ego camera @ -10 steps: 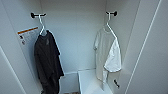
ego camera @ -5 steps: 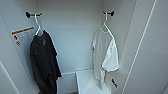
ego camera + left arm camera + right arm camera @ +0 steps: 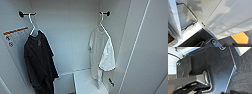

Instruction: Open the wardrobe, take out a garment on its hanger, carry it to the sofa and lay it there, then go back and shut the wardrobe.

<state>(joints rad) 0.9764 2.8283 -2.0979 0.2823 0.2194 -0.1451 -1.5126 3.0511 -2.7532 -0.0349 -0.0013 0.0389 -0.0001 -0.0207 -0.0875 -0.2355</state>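
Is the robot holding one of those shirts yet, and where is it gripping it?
No. The white T-shirt hangs on its hanger from the wardrobe peg, with no gripper on it.

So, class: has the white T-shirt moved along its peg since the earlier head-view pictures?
No. The white T-shirt hangs on its hanger from the same black peg; only the camera view has shifted slightly.

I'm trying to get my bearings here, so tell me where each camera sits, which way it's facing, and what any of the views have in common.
Head view: high on the robot, facing forward and down into the open wardrobe, where the garment and a black garment hang; none of the robot's body.
Left wrist view: on the left arm, looking at a wardrobe door, a basket and dark robot parts.
Right wrist view: on the right arm, facing the robot's dark plate and carpet.
Shared: head and left wrist see the wardrobe.
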